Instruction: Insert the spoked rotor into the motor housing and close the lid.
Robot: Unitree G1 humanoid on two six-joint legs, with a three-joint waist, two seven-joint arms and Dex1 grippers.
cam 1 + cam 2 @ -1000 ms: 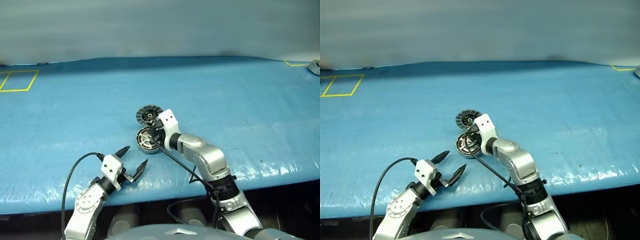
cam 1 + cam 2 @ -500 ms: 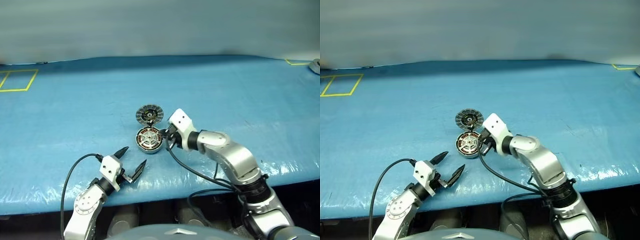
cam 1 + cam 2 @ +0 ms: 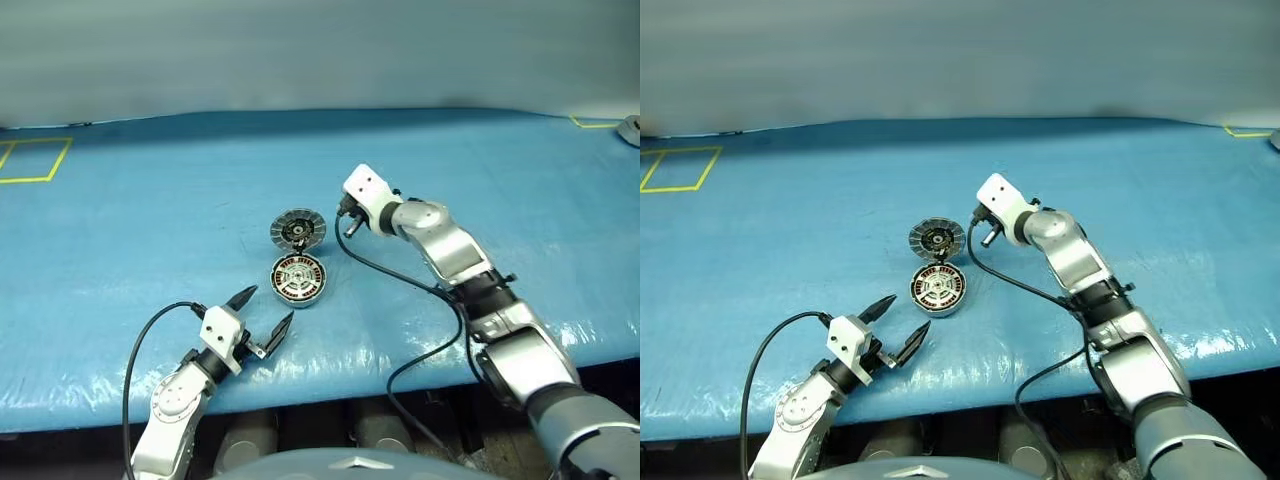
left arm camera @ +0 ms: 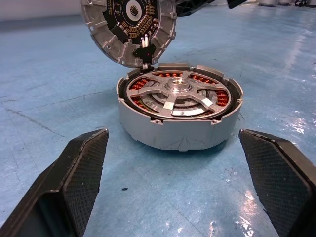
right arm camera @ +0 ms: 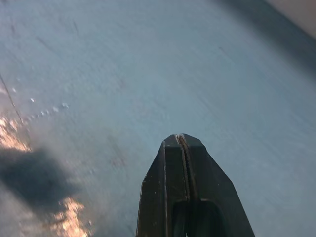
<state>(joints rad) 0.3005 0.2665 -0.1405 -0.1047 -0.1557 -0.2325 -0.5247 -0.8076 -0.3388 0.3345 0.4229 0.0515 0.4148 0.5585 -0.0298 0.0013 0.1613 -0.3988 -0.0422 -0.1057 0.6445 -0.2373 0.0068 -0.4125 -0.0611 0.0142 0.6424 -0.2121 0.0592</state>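
Rotor-loaded motor housing (image 3: 299,279) on the table (image 3: 120,220), lid (image 3: 298,228) propped open behind. Empty, closed right gripper (image 3: 347,228) hovers beside the lid, probably nearer than the wide-open left gripper (image 3: 262,318).

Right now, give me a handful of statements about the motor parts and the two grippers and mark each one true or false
1. The spoked rotor sits inside the motor housing. True.
2. The lid is shut flat over the housing. False: it stands open, tilted up from the housing's far edge.
3. The left gripper has its jaws open and holds nothing. True.
4. The right gripper grips the lid. False: its jaws are shut on nothing, up off the blue table and to the right of the lid.
5. The housing lies between the left gripper and the lid. True.
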